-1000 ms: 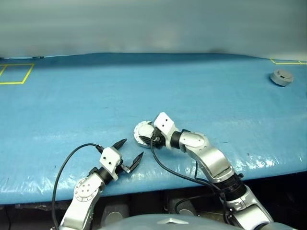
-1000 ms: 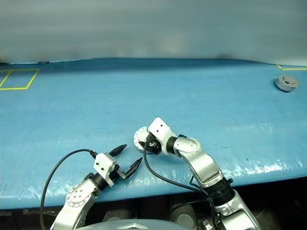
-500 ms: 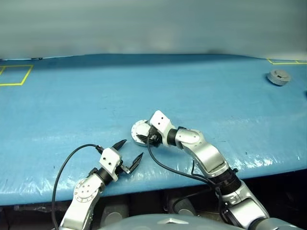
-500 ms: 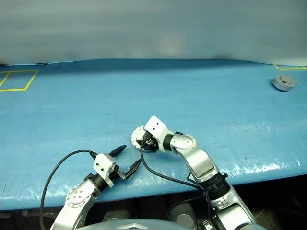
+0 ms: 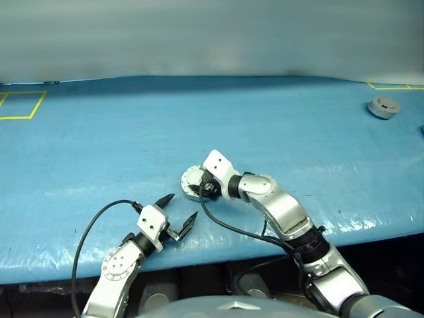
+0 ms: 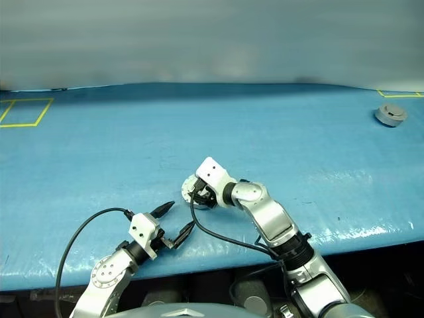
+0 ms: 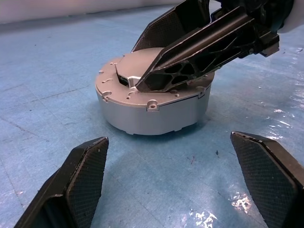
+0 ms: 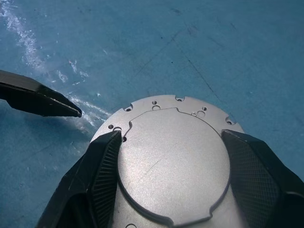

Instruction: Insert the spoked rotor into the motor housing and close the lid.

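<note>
A round silver-grey motor housing (image 7: 156, 114) sits on the blue table near its front edge. Its plain face is up, with a raised middle plate and small screw holes (image 8: 175, 161). The inside is hidden, so I cannot tell whether this top is the lid. My right gripper (image 5: 197, 189) reaches over it from the right, closed on it, its black fingers (image 7: 190, 61) spread across the top face with one tip down near the rim. My left gripper (image 5: 183, 205) hovers open just in front of the housing, nothing between its fingers (image 7: 80, 175). The spoked rotor is out of view.
A second grey round piece with a raised middle (image 5: 383, 106) lies far off at the back right, near a yellow corner mark. A yellow taped square (image 5: 20, 103) marks the back left. The table's front edge (image 5: 218, 255) runs just below both grippers.
My right wrist has tipped a little further down over the housing and edged slightly left. The left gripper and the housing have stayed where they were.
</note>
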### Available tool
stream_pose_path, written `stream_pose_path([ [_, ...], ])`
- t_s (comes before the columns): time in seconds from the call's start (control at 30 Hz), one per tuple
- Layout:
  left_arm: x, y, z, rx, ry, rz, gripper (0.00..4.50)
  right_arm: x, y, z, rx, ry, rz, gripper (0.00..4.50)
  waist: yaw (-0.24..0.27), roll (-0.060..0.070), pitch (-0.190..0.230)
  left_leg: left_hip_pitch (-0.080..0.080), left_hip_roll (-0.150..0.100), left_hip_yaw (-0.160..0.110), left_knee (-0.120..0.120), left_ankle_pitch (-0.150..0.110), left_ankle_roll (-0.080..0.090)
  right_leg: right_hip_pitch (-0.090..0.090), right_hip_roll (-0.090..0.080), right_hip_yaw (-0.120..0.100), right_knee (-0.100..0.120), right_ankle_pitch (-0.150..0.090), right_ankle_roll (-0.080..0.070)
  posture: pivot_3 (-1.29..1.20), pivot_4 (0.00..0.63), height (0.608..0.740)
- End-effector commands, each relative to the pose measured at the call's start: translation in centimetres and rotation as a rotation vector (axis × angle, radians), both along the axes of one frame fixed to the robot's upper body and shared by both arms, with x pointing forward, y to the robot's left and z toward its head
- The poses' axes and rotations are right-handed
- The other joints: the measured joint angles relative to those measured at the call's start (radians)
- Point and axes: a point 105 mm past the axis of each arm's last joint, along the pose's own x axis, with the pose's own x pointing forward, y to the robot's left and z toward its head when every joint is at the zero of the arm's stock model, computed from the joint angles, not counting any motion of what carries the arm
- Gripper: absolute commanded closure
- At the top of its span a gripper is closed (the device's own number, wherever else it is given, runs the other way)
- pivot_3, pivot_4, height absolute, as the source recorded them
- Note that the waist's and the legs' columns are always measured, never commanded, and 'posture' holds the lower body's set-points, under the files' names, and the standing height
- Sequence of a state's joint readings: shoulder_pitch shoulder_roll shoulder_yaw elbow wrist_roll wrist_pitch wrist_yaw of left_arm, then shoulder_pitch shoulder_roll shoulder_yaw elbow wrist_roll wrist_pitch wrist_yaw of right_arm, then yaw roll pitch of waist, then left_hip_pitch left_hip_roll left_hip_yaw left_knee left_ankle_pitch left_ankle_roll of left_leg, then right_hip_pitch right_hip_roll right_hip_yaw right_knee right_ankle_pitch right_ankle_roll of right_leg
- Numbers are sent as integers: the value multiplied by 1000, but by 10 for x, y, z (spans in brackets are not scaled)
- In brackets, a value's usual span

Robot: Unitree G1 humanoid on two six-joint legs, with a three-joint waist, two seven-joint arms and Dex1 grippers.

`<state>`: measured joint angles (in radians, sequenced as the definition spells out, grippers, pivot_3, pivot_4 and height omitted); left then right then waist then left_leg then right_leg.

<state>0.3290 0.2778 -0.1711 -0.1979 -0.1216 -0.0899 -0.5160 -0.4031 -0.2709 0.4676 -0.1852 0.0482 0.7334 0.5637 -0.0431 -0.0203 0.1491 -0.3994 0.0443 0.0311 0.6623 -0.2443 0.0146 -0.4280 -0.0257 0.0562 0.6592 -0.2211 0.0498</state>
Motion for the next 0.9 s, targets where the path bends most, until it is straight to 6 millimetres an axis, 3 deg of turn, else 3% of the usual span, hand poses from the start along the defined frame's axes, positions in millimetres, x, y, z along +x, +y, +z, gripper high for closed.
stream_pose_path([
  [0.03,2,-2,7,-12,-28,-5,0,-11,-7,-27,-82,51,18,1467,1,0,0,0,0,0,0,0,0,0,0,0,0,0,0,0,150,740],
  [0.4,3,-3,7,-13,-28,-15,0,-6,-3,-22,13,103,-9,1467,-1,-1,-1,-1,0,1,-5,0,0,1,2,0,-1,-1,-2,0,150,740],
  [0.77,2,-2,6,-13,-24,-10,0,-13,11,-21,9,55,80,1467,-12,-1,-1,-1,0,2,-6,0,0,0,2,0,-1,-1,-2,0,150,740],
  [0.9,2,-2,6,-13,-24,-11,0,-13,18,-18,56,110,55,1467,-22,-1,-1,-1,0,2,-7,0,0,0,3,0,-1,-2,-3,0,150,740],
])
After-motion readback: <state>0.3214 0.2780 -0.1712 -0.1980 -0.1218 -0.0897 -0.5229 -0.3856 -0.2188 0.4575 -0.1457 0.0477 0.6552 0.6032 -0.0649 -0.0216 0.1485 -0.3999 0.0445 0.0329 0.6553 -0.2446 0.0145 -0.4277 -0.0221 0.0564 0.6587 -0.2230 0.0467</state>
